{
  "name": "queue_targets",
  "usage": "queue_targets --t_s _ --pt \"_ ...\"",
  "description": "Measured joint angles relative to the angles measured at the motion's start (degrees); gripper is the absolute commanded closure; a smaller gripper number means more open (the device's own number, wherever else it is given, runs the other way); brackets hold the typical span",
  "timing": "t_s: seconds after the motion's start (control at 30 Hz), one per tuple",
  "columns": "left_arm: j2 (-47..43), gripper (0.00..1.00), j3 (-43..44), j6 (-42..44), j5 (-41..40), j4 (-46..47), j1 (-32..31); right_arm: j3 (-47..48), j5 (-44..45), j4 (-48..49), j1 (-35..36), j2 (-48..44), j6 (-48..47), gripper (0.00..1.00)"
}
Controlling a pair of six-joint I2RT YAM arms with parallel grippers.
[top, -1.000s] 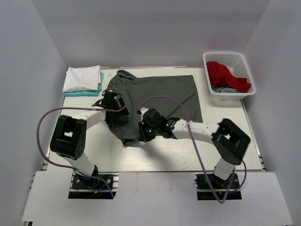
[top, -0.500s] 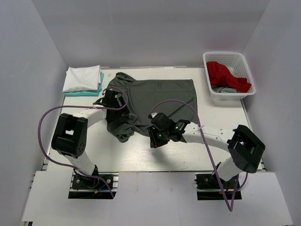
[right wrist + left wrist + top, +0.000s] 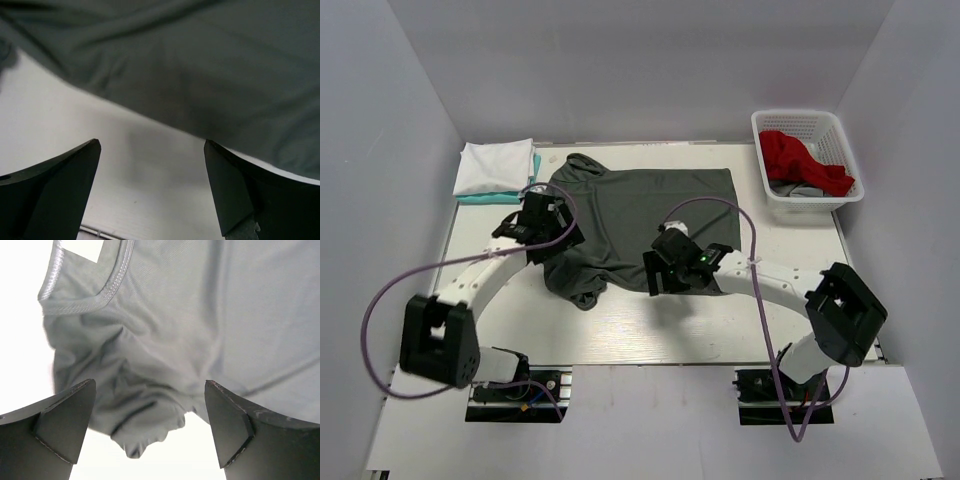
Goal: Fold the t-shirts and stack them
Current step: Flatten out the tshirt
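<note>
Where the overhead camera looks down, table: white tabletop (image 3: 650, 335), both arms reaching over it
Top, dark grey cloth t-shirt (image 3: 660, 200): spread mid-table, near-left part bunched and rumpled
Top, left gripper (image 3: 545, 232): over the shirt's left edge
Top, right gripper (image 3: 656, 276): at the shirt's near hem
Top, folded white cloth t-shirt (image 3: 495, 165): far-left corner, lying on folded teal cloth t-shirt (image 3: 534, 172)
Top, red cloth t-shirt (image 3: 802, 160): heaped in white plastic lattice basket (image 3: 807, 116), far right
Left wrist, left gripper (image 3: 150, 385): jaws spread wide, nothing between them; grey shirt below, ribbed collar (image 3: 82, 302) and a crumpled fold showing
Right wrist, right gripper (image 3: 150, 142): jaws wide apart, empty; shirt hem crossing above bare tabletop
</note>
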Motion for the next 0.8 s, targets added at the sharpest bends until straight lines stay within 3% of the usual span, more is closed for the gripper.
queue_targets --t_s 0.2,0.5,0.8 --pt "-13.31 0.00 -6.62 -1.99 1.42 -1.03 -0.44 -4.46 2.54 0.76 -7.96 -5.07 1.57 0.10" --pt "-21.70 0.00 -22.60 -5.40 4.59 -5.27 -3.61 -13.11 2.99 0.52 -17.18 -13.09 1.86 0.10" --pt "-16.76 0.32 -23.80 -7.23 2.10 -3.67 -4.79 -14.56 0.57 1.73 -22.32 -13.99 0.83 0.10"
